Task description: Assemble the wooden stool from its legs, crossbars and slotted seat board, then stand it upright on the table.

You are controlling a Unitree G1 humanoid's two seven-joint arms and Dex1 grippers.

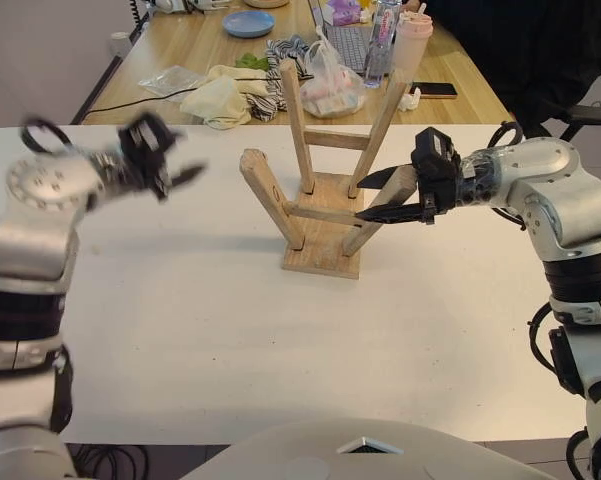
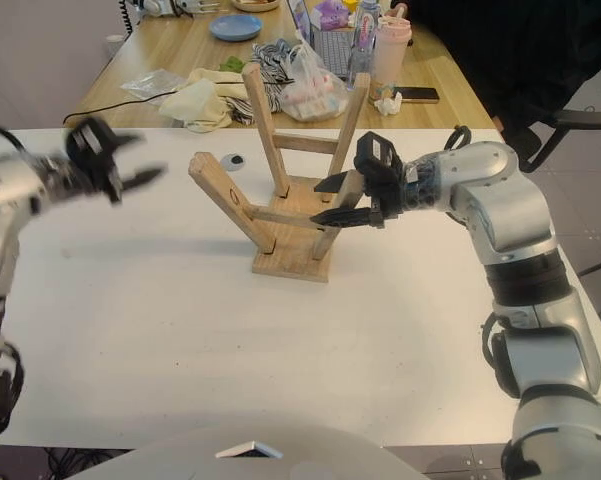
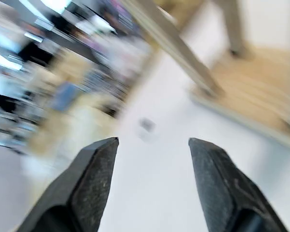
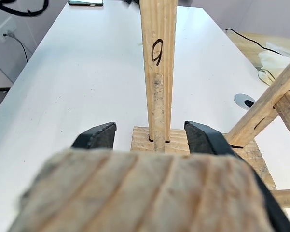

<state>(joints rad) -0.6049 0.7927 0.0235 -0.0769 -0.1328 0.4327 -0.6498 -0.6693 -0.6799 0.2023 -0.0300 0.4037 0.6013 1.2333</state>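
Upper left of the left eye view: left gripper [image 1: 185, 180] in the air above the white table [image 1: 230, 330], fingers spread wide with nothing between them, well apart from the woodwork.

Centre of the frame: the stool [image 1: 320, 215], upside down. Seat board [image 1: 325, 258] flat on the table, four legs rising from it. Left leg [image 1: 270, 195] leaning out toward the left, rear legs [image 1: 298, 130] splaying apart as they rise, near right leg [image 1: 365, 235] tilted toward the right. Upper crossbar [image 1: 335, 140] high between the rear pair, lower crossbar [image 1: 320, 213] across the front pair.

Right of centre: right gripper [image 1: 378, 196] reaching in from the right edge, fingers apart and straddling the near right leg. Cannot tell whether either pad touches the wood.

Judging by this, looks mostly assembled, with all legs slotted and both crossbars seated as far as can be seen. Hard to say whether every joint is fully home, given the lean of the left leg. Left to do: probably press the joints tight, then flip the whole piece and set it on its feet. Not yet upright.
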